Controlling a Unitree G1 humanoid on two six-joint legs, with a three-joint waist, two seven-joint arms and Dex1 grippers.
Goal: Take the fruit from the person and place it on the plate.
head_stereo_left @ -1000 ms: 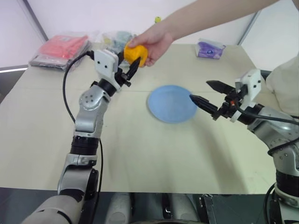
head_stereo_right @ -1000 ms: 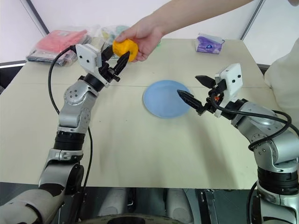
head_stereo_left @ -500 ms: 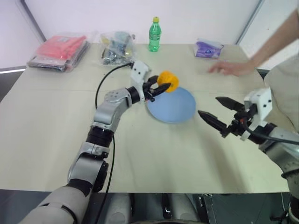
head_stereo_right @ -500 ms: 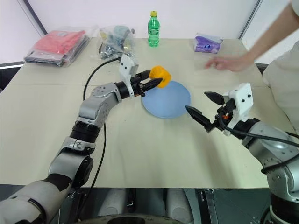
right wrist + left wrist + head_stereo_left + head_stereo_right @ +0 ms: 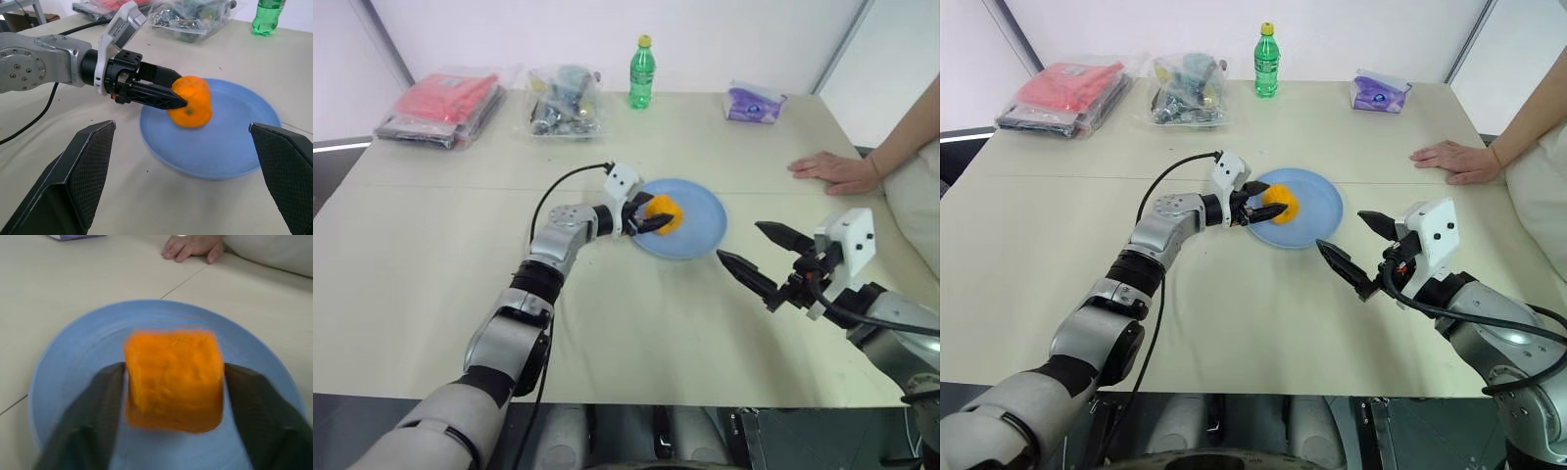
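Note:
The yellow-orange fruit (image 5: 666, 211) sits low on the light blue plate (image 5: 701, 210), on its left half near the table's middle. My left gripper (image 5: 656, 218) reaches in level from the left. In the left wrist view its black fingers (image 5: 105, 396) lie close against both sides of the fruit (image 5: 173, 377). My right gripper (image 5: 738, 243) hangs open and empty above the table, just right of the plate. The person's hand (image 5: 832, 171) rests flat on the table at the far right, apart from the plate.
Along the table's far edge stand a green bottle (image 5: 641, 70), a clear bag of small items (image 5: 563, 98), red packages (image 5: 440, 103) and a purple packet (image 5: 754, 103). The left arm's black cable (image 5: 558, 191) loops above the table.
My left gripper carried the fruit from the person's hand down and right onto the plate. The person's hand withdrew to the table's right side. My right gripper drew back a little.

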